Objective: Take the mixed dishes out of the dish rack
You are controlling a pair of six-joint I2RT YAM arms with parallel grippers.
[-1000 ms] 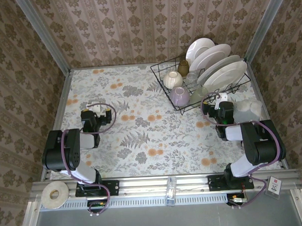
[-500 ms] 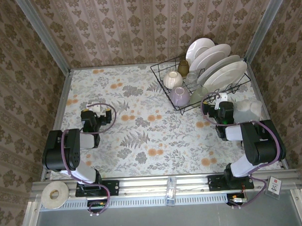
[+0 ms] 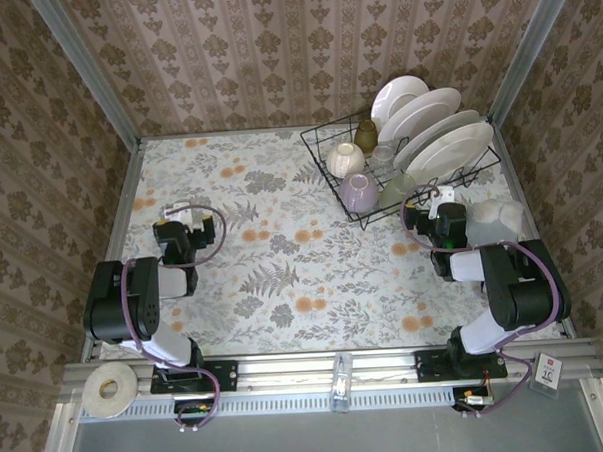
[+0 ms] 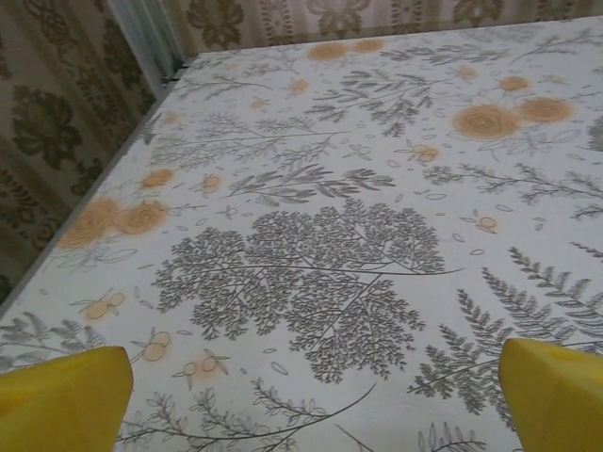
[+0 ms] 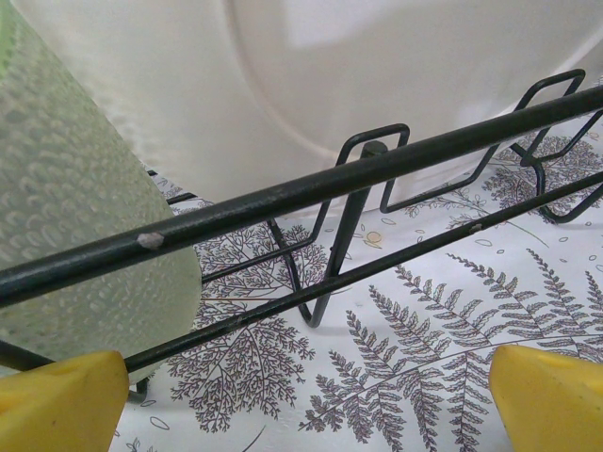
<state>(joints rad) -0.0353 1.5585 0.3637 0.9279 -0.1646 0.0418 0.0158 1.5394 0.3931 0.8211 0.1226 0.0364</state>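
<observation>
The dish rack (image 3: 314, 155) stands at the far right corner of the table (image 3: 282, 247), fully loaded. Four white plates (image 3: 443, 145) stand on edge along its right side, leaning one behind the other. To their left sit the amber cup (image 3: 366, 135) at the back, the clear glass (image 3: 382, 158), the cream bowl (image 3: 345, 160), the lilac bowl (image 3: 358, 191) and the green cup (image 3: 397, 190) at the near edge. The right gripper (image 3: 436, 205) sits low, just beside the rack's near side, with jaws spread wide and holding nothing. Its wrist camera faces the rack wire (image 5: 283, 193), with the green cup (image 5: 85, 217) and a plate (image 5: 377, 75) behind it (both inside the rack). The left gripper (image 3: 173, 217) rests near the table's left edge, well apart from the rack. Its jaws are also fully open, and only bare patterned tabletop lies between the yellow fingers (image 4: 66, 391).
</observation>
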